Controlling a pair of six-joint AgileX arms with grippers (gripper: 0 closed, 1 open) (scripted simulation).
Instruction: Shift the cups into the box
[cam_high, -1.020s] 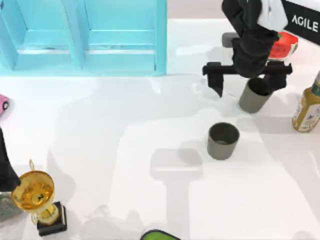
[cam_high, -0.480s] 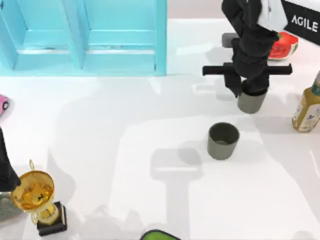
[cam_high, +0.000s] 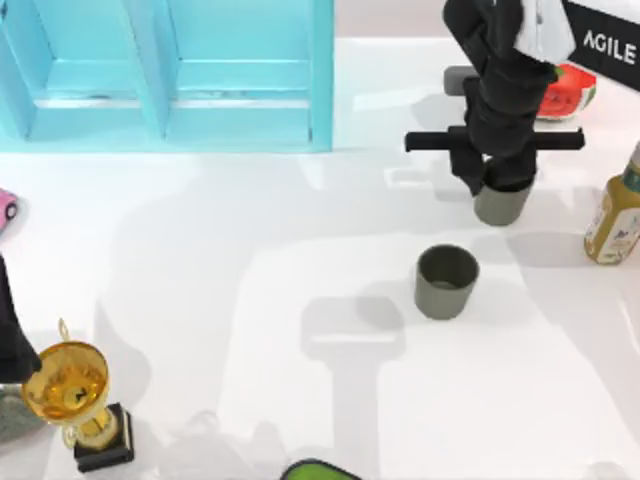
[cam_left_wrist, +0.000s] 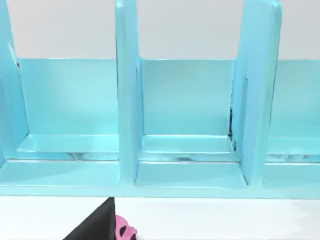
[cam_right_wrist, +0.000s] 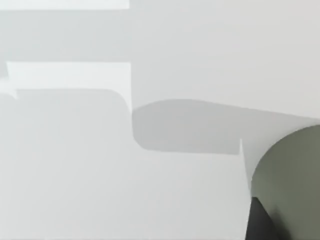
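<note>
A second ago the right end effector (cam_high: 497, 185) had its fingers spread wide around the far cup (cam_high: 500, 205). Now they have closed on the rim. The cup, tilted toward 1 o'clock before, now stands upright and has shifted slightly toward 8 o'clock.

The desk (cam_high: 200, 300) was plain white. The box (cam_high: 170, 80) was light turquoise. Both cups (cam_high: 446, 282) (cam_high: 500, 205) were matte grey-olive, dark inside. The right hand (cam_high: 497, 185) was black. The trophy (cam_high: 65, 390) was gold on a black base. The bottle (cam_high: 612, 225) was yellow-olive with a pale label.
</note>
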